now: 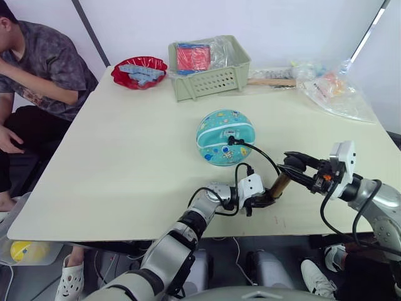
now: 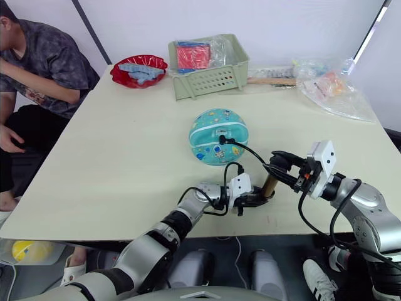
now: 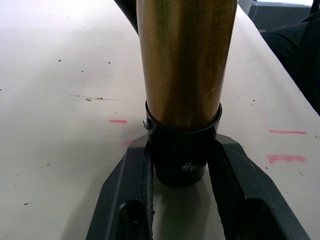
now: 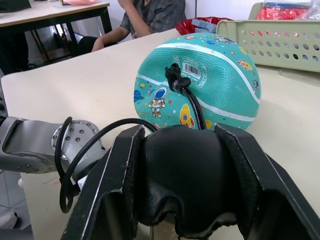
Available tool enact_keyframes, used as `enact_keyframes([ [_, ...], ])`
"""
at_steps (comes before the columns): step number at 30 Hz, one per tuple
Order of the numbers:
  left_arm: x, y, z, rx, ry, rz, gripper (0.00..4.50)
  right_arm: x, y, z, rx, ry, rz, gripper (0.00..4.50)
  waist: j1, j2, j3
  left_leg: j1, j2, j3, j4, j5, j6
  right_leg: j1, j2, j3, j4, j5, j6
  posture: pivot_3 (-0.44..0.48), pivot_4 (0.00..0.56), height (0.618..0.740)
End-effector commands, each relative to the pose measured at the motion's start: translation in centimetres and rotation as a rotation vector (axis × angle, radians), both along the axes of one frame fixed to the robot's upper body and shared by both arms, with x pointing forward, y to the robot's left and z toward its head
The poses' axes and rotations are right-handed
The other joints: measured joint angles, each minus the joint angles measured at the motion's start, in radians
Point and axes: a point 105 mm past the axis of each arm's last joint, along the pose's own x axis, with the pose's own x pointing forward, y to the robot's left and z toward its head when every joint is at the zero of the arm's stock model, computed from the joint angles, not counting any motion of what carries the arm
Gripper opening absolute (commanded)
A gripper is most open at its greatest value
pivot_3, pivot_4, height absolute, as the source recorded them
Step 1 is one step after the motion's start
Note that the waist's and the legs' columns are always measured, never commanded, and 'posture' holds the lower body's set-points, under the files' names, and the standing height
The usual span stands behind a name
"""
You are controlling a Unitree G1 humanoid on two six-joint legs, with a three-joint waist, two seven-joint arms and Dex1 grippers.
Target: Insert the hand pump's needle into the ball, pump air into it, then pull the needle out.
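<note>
1. Left eye view takes in the pale table (image 1: 125, 157), with a person (image 1: 37, 69) seated at its far left corner.
2. At the far edge stand a green basket (image 1: 210, 78) holding a red packet, a red bowl (image 1: 139, 70) left of it, and clear plastic bags (image 1: 332, 88) off to the right.
3. Near the middle of the table rests the ball (image 1: 224, 137), teal with cartoon prints, white seams and a barcode label on top.
4. On the ball's upper side, just beside the label, sits the black fitting of the needle (image 4: 176, 80); the pin itself is too small to make out.
5. From that fitting a thin black hose (image 1: 260, 153) curves toward the robot.
6. Between the two arms, close to the near edge, the hand pump (image 1: 280, 184) leans at an angle, its brass cylinder bridging both grippers.
7. Clenched around the pump's black handle is the right gripper (image 4: 182, 200), one finger on each side.
8. Lower down, the left gripper (image 3: 180, 172) grasps the black end cap at the base of the cylinder.
</note>
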Motion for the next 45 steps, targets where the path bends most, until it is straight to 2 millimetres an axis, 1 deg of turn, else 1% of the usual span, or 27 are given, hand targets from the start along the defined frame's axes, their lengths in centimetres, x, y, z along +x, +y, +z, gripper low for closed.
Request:
enact_keyframes([
  [1, -1.4, 0.9, -2.5, 0.085, 0.072, -0.026, 1.09, 0.1, -0.8, 2.0, 0.006, -0.030, -0.002, 1.72, 0.000, 0.000, 0.000, 0.000, 0.000, 0.000, 0.000, 0.000, 0.000, 0.000, 0.000, 0.000, 0.000, 0.000, 0.000, 0.000, 0.150, 0.738],
  [4, -1.4, 0.9, -2.5, 0.086, 0.074, -0.025, 1.09, 0.1, -1.0, 4.0, 0.017, -0.065, 0.012, 1.72, 0.000, 0.004, 0.003, -0.001, 0.000, 0.000, 0.000, 0.000, 0.000, 0.000, 0.000, 0.000, 0.000, 0.000, 0.000, 0.000, 0.150, 0.738],
  [6, -1.4, 1.0, -2.6, 0.088, 0.073, -0.026, 1.09, -0.1, -1.3, 5.7, 0.034, -0.090, 0.027, 1.72, 0.001, 0.006, 0.005, -0.001, 0.000, 0.000, 0.000, 0.000, 0.000, 0.000, -0.001, 0.000, 0.000, 0.000, 0.000, 0.000, 0.150, 0.738],
  [8, -1.4, 1.0, -2.6, 0.089, 0.072, -0.028, 1.09, -0.4, -1.8, 8.3, 0.080, -0.134, 0.054, 1.72, 0.001, 0.007, 0.005, -0.001, 0.000, 0.000, 0.000, 0.000, 0.000, -0.001, -0.001, 0.000, 0.000, 0.000, 0.000, 0.000, 0.150, 0.738],
  [10, -1.4, 1.0, -2.6, 0.089, 0.073, -0.029, 1.09, -0.7, -2.2, 10.0, 0.081, -0.160, 0.072, 1.72, 0.001, 0.009, 0.008, -0.002, -0.001, 0.000, 0.000, 0.000, 0.000, -0.001, -0.001, 0.000, 0.000, 0.000, 0.000, 0.000, 0.150, 0.738],
  [17, -1.5, 1.0, -2.7, 0.090, 0.076, -0.031, 1.09, -1.3, -3.5, 13.8, 0.062, -0.205, 0.080, 1.72, 0.001, 0.009, 0.008, -0.003, -0.001, 0.000, 0.000, 0.000, 0.000, -0.002, -0.002, 0.000, -0.001, 0.000, 0.000, 0.000, 0.150, 0.738],
  [20, -1.5, 1.0, -2.8, 0.093, 0.077, -0.031, 1.09, -1.5, -4.2, 16.4, 0.078, -0.232, 0.066, 1.72, 0.001, 0.011, 0.009, -0.004, -0.002, 0.001, 0.000, 0.000, 0.000, -0.003, -0.003, 0.000, -0.001, 0.000, 0.000, 0.000, 0.150, 0.738],
  [22, -1.6, 1.1, -2.8, 0.093, 0.077, -0.031, 1.09, -1.7, -4.3, 17.8, 0.101, -0.249, 0.068, 1.72, 0.001, 0.011, 0.009, -0.005, -0.002, 0.002, 0.000, 0.000, 0.000, -0.004, -0.003, 0.000, -0.001, 0.000, 0.000, 0.000, 0.150, 0.738],
  [23, -1.6, 1.1, -2.9, 0.093, 0.078, -0.031, 1.09, -1.8, -4.3, 18.3, 0.110, -0.253, 0.072, 1.72, 0.001, 0.010, 0.010, -0.005, -0.002, 0.001, 0.000, 0.000, 0.000, -0.004, -0.003, 0.000, -0.001, 0.000, 0.000, 0.000, 0.150, 0.738],
  [25, -1.6, 1.1, -2.9, 0.092, 0.079, -0.031, 1.09, -1.8, -4.1, 18.4, 0.108, -0.244, 0.077, 1.72, 0.001, 0.011, 0.009, -0.009, -0.002, 0.001, 0.000, 0.000, 0.000, -0.008, -0.003, 0.000, 0.000, 0.001, 0.000, 0.000, 0.150, 0.738],
  [26, -1.7, 1.1, -2.9, 0.092, 0.079, -0.031, 1.09, -1.7, -4.0, 18.1, 0.099, -0.233, 0.079, 1.72, 0.001, 0.011, 0.009, -0.011, -0.002, 0.001, 0.000, 0.000, 0.000, -0.011, -0.003, 0.000, 0.000, 0.001, 0.000, 0.000, 0.150, 0.738],
  [28, -1.7, 1.1, -2.9, 0.090, 0.079, -0.031, 1.09, -1.5, -3.7, 16.7, 0.060, -0.190, 0.079, 1.72, 0.002, 0.011, 0.009, -0.017, -0.002, 0.002, 0.001, 0.000, 0.000, -0.016, -0.003, 0.001, 0.001, 0.001, 0.000, 0.000, 0.150, 0.738],
  [31, -1.7, 1.1, -2.9, 0.088, 0.078, -0.032, 1.09, -1.1, -3.4, 14.6, 0.018, -0.139, 0.072, 1.72, 0.003, 0.011, 0.009, -0.017, -0.002, 0.002, 0.001, 0.000, 0.001, -0.016, -0.004, 0.000, 0.001, 0.001, 0.000, 0.000, 0.150, 0.738],
  [33, -1.7, 1.1, -2.8, 0.086, 0.078, -0.033, 1.09, -0.5, -3.0, 12.0, -0.007, -0.089, 0.060, 1.72, 0.003, 0.009, 0.008, -0.017, -0.002, 0.002, 0.001, 0.000, 0.001, -0.015, -0.004, 0.000, 0.001, 0.001, 0.000, 0.000, 0.150, 0.738],
  [34, -1.7, 1.1, -2.8, 0.086, 0.077, -0.032, 1.09, -0.3, -2.8, 10.3, -0.027, -0.061, 0.060, 1.72, 0.002, 0.006, 0.006, -0.016, -0.002, 0.001, 0.001, -0.001, 0.001, -0.015, -0.004, 0.000, 0.001, 0.001, 0.000, 0.000, 0.150, 0.738],
  [36, -1.7, 1.2, -2.8, 0.086, 0.076, -0.030, 1.09, -0.1, -2.5, 8.1, -0.035, -0.034, 0.052, 1.72, 0.002, 0.006, 0.005, -0.015, -0.002, 0.001, 0.001, -0.001, 0.001, -0.014, -0.003, 0.000, 0.001, 0.001, 0.000, 0.000, 0.150, 0.738],
  [39, -1.6, 1.3, -2.8, 0.085, 0.074, -0.028, 1.09, -0.1, -1.9, 5.7, -0.034, -0.005, 0.050, 1.72, -0.001, 0.005, 0.004, -0.012, -0.001, 0.002, 0.001, -0.001, 0.001, -0.011, -0.002, 0.000, 0.001, 0.001, 0.000, 0.000, 0.150, 0.738],
  [43, -1.7, 1.5, -2.8, 0.084, 0.073, -0.026, 1.09, -0.4, -1.2, 1.9, -0.055, 0.063, 0.056, 1.72, -0.001, 0.003, 0.003, -0.005, 0.000, 0.002, 0.001, -0.001, 0.001, -0.006, 0.000, 0.001, 0.001, 0.000, 0.000, 0.000, 0.150, 0.738],
  [45, -1.7, 1.5, -2.8, 0.084, 0.072, -0.027, 1.09, -0.5, -1.0, 0.8, -0.063, 0.075, 0.053, 1.72, -0.002, 0.003, 0.002, -0.002, 0.001, 0.001, -0.001, -0.001, 0.001, -0.004, 0.001, 0.001, 0.001, 0.000, 0.000, 0.000, 0.150, 0.738],
])
